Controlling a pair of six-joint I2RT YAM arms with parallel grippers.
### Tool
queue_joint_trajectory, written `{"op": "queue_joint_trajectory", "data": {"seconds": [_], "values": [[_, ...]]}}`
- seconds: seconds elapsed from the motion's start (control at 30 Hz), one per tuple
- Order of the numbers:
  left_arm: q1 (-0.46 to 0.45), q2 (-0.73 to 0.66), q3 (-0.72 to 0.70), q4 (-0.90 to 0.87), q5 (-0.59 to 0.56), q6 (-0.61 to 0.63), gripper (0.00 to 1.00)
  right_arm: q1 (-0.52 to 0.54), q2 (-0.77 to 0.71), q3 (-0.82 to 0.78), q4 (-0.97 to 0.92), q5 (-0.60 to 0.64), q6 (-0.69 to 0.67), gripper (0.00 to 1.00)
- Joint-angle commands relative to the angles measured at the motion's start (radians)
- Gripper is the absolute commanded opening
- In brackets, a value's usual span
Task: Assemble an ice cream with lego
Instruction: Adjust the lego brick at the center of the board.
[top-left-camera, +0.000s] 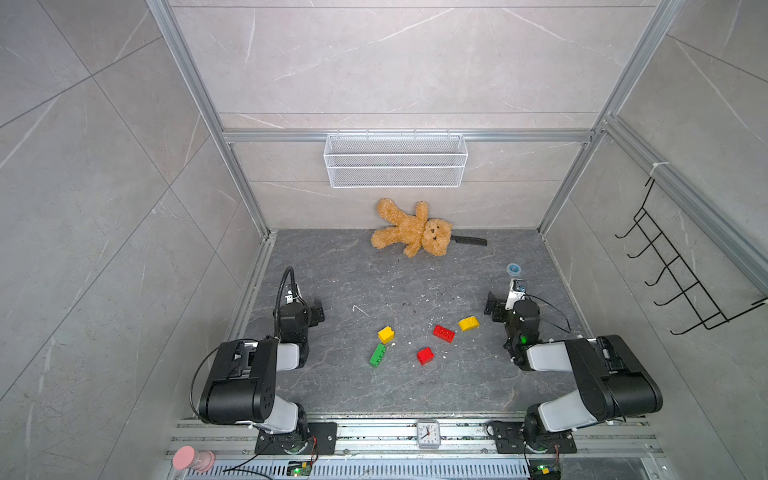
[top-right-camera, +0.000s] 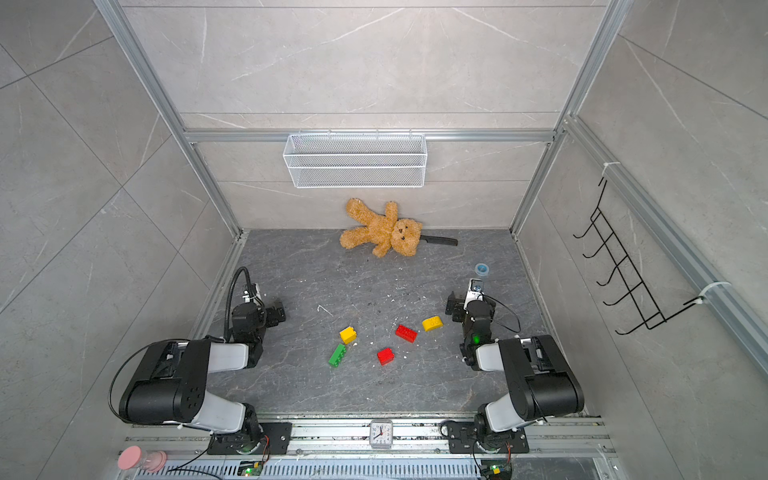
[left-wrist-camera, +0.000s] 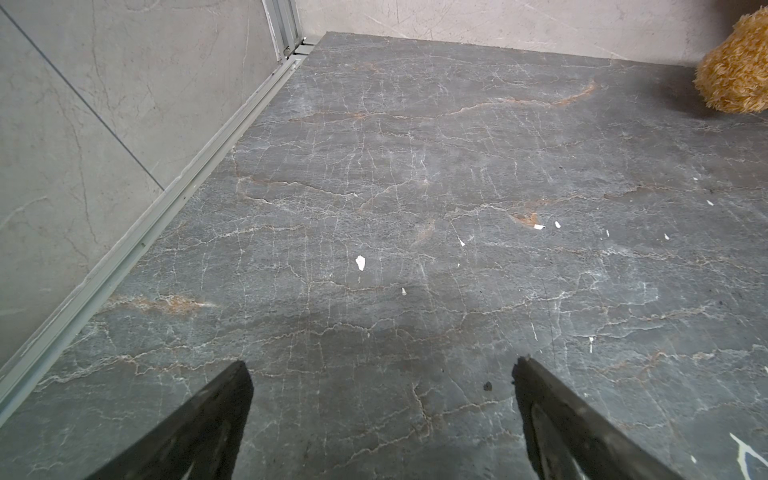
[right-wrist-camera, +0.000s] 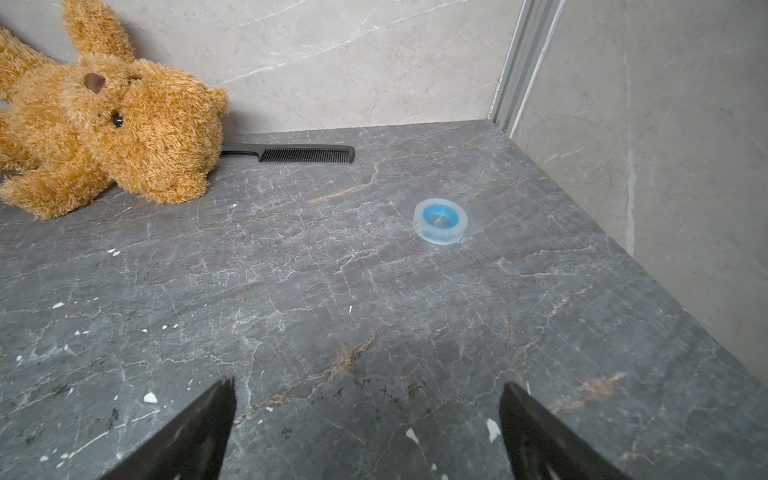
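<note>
Lego bricks loose, scattered on table between arms. Green brick, long axis near-to-far, nearer left gripper; rounded yellow brick nearer right gripper. Both spread wide, empty.

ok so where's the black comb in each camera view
A top view: black comb at the far end, handle end at the head of the teddy bear.
A top view: comb in the same place, right of the bear.
Left wrist: not in it.
Right wrist: comb lying flat, handle end at the bear's head.
Shared landmark: the teddy bear.
</note>
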Motion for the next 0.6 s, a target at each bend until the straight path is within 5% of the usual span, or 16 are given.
{"op": "queue_joint_trajectory", "data": {"seconds": [0.0, 0.2, 0.27, 0.4, 0.57], "values": [[0.008, 0.004, 0.027, 0.042, -0.009, 0.031, 1.0, -0.003, 0.013, 0.016, 0.022, 0.012, -0.012, 1.0], [0.008, 0.001, 0.023, 0.046, -0.011, 0.031, 1.0, 0.0, 0.001, 0.012, 0.031, 0.03, -0.021, 1.0], [0.004, -0.028, 0.043, 0.01, -0.036, 0.036, 1.0, 0.01, -0.074, 0.037, -0.096, 0.028, -0.03, 1.0], [0.0, -0.21, 0.231, -0.501, -0.076, -0.07, 1.0, 0.062, -0.226, 0.178, -0.454, -0.01, -0.046, 0.99], [-0.007, -0.41, 0.339, -0.937, 0.193, -0.326, 0.97, 0.206, -0.239, 0.513, -1.021, -0.216, 0.032, 0.88]]}}
